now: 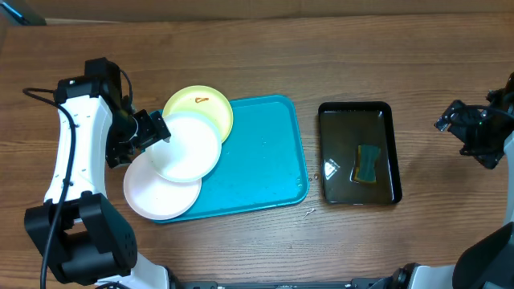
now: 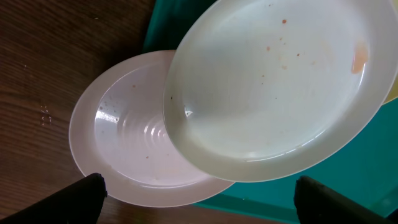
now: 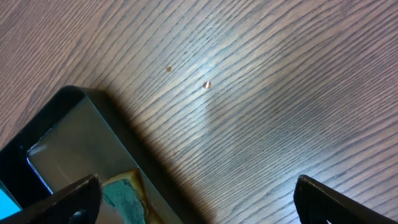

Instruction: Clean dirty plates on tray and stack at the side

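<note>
The turquoise tray (image 1: 265,160) lies mid-table. A pale yellow-green plate (image 1: 205,103) with a small red smear sits at its far left corner. A white plate (image 1: 186,146) with orange-red specks overlaps it and a second white plate (image 1: 159,191), which hangs over the tray's left edge onto the table. My left gripper (image 1: 148,128) is open and empty at the left rim of the top white plate. In the left wrist view the speckled plate (image 2: 280,87) lies over the lower white plate (image 2: 124,137) and the tray (image 2: 354,180), with my fingers (image 2: 199,202) wide apart. My right gripper (image 1: 466,128) is open over bare table.
A glossy black tray (image 1: 359,152) stands right of the turquoise tray and holds a green-and-yellow sponge (image 1: 368,163). The right wrist view shows its corner (image 3: 62,143) and the sponge (image 3: 124,193). Small crumbs lie on the wood between the trays (image 1: 313,178).
</note>
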Controlling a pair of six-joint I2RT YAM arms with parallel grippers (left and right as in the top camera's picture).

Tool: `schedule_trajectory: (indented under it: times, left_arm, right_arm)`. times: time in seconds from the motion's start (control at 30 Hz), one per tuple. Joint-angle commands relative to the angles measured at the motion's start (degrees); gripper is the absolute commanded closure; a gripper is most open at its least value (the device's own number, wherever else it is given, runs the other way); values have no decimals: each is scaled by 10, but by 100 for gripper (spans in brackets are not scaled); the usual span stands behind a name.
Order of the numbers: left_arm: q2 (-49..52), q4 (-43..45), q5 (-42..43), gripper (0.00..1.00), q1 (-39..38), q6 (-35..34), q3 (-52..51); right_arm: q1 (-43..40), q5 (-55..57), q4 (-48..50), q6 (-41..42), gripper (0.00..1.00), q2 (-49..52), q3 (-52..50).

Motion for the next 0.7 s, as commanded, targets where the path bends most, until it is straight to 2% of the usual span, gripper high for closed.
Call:
schedule_trajectory:
  times: [0.0, 0.67]
  left_arm:
    - [-10, -1, 7, 2, -3, 6, -3]
    - [-10, 0, 17, 4, -20, 7, -3]
  right_arm:
    - [-1, 5, 2, 2, 0, -2, 12]
    - [-1, 5, 2, 2, 0, -2, 12]
